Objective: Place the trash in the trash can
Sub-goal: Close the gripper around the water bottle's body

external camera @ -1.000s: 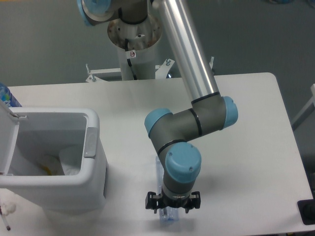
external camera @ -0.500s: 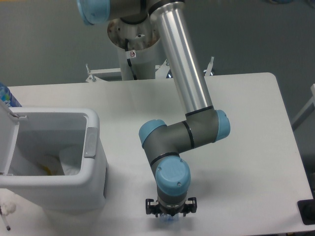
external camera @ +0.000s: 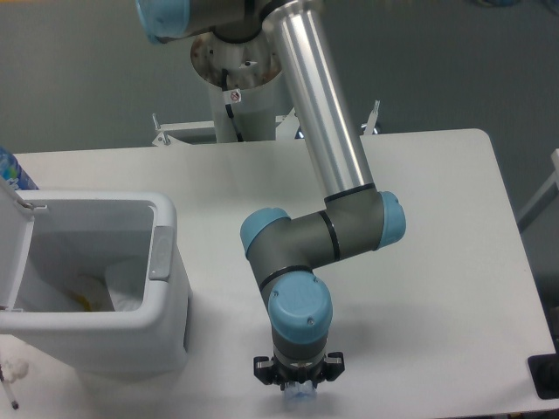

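Note:
The trash can is a white bin at the table's front left, its lid swung open to the left and a grey latch on its right rim. Inside it lies a crumpled white wrapper. My gripper points straight down near the front edge, right of the can. Just a sliver of the clear plastic bottle shows under it; the wrist covers the rest. The fingers are visible in this view.
The arm's forearm slants across the table's middle from the base post at the back. A blue-labelled object sits at the far left edge, a small white scrap at the front left corner, and a black block at the front right.
The wrist has dropped a little lower over the bottle, which now shows far less than a second ago.

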You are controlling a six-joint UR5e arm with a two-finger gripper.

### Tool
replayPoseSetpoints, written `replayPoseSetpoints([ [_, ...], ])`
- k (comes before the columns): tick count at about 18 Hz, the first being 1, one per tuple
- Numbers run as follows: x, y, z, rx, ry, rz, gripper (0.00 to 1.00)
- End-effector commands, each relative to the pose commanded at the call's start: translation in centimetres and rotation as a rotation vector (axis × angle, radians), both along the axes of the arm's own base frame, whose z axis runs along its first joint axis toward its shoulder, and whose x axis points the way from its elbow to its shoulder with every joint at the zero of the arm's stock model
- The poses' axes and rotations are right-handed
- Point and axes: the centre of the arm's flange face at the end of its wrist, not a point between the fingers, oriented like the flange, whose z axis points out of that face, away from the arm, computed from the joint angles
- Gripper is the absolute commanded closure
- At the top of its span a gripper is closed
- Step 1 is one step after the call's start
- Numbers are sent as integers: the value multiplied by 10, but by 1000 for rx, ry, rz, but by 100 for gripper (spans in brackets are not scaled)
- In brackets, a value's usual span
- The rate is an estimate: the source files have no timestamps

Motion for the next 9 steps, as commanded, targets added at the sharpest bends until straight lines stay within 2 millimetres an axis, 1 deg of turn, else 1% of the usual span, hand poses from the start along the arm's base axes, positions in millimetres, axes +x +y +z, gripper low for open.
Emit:
replayPoseSetpoints([
  [1,2,-3,27,55,-5,-3,97],
  [2,0,-9,56,122,-19,8,97],
  [3,-3,-17,86,188,-30,14,97],
  [7,-4,-51,193,451,-52,-29,97],
  [9,3,-62,242,617,-46,-77,96],
])
